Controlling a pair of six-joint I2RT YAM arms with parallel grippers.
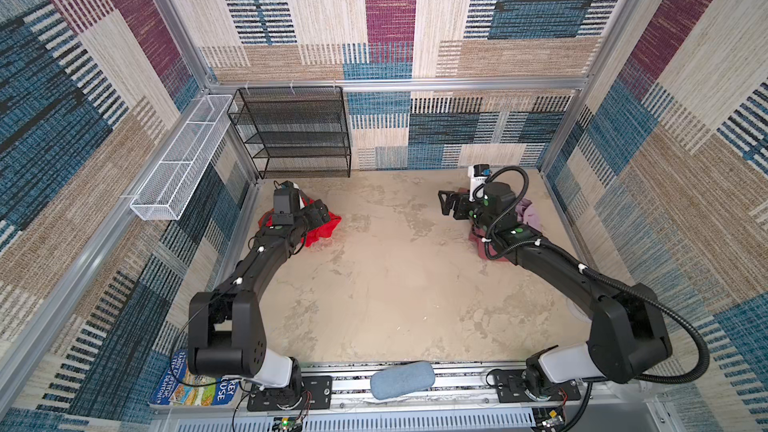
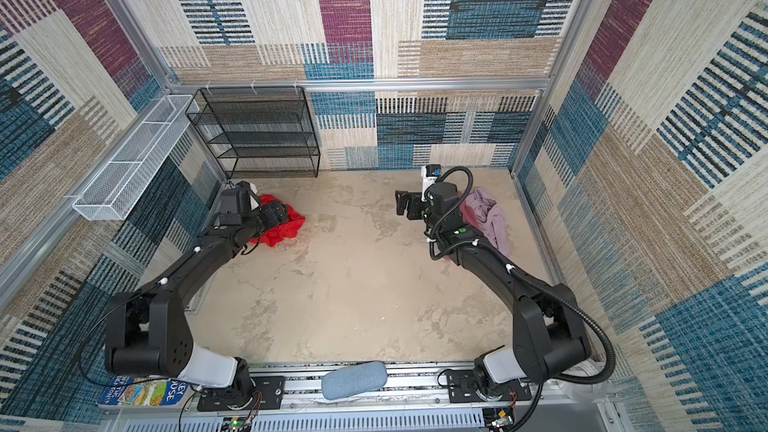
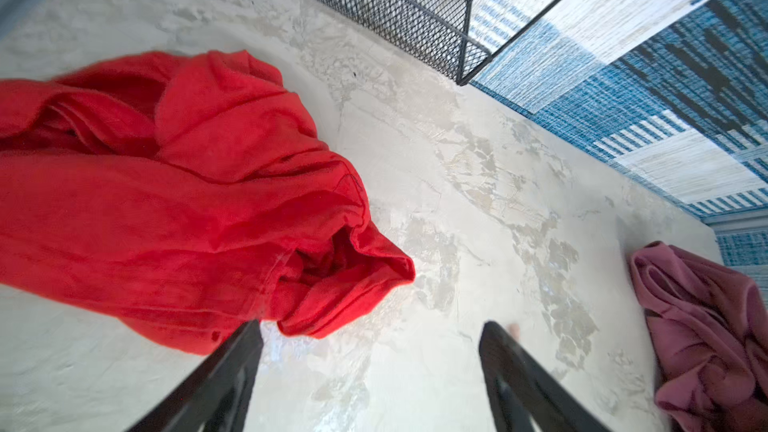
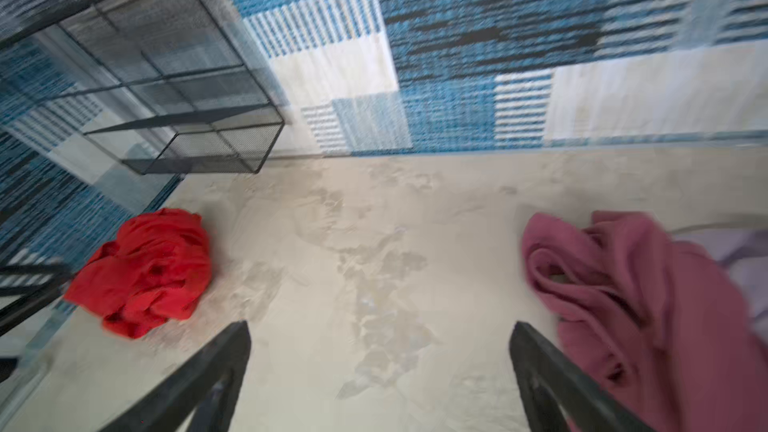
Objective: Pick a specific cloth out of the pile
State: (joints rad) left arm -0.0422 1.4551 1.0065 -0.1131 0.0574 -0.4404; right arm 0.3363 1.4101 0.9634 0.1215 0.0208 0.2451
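The bright red cloth (image 1: 322, 234) (image 2: 282, 230) lies crumpled by itself on the table's far left. My left gripper (image 1: 323, 213) (image 2: 277, 214) hovers over it. In the left wrist view its jaws (image 3: 370, 330) are open and empty, and the red cloth (image 3: 187, 201) lies just ahead, beside one finger. On the far right is the rest of the pile: a dusty rose cloth (image 2: 478, 209) (image 4: 644, 305) with a pale lilac cloth (image 2: 498, 224) (image 4: 744, 251). My right arm partly covers it. My right gripper (image 1: 446, 201) (image 4: 380, 328) is open and empty above bare table beside the pile.
A black mesh shelf (image 1: 297, 130) stands against the back wall at the left. A white wire basket (image 1: 183, 160) hangs on the left wall. A blue-grey pad (image 1: 401, 380) lies on the front rail, with books (image 1: 187, 388) at the front left.
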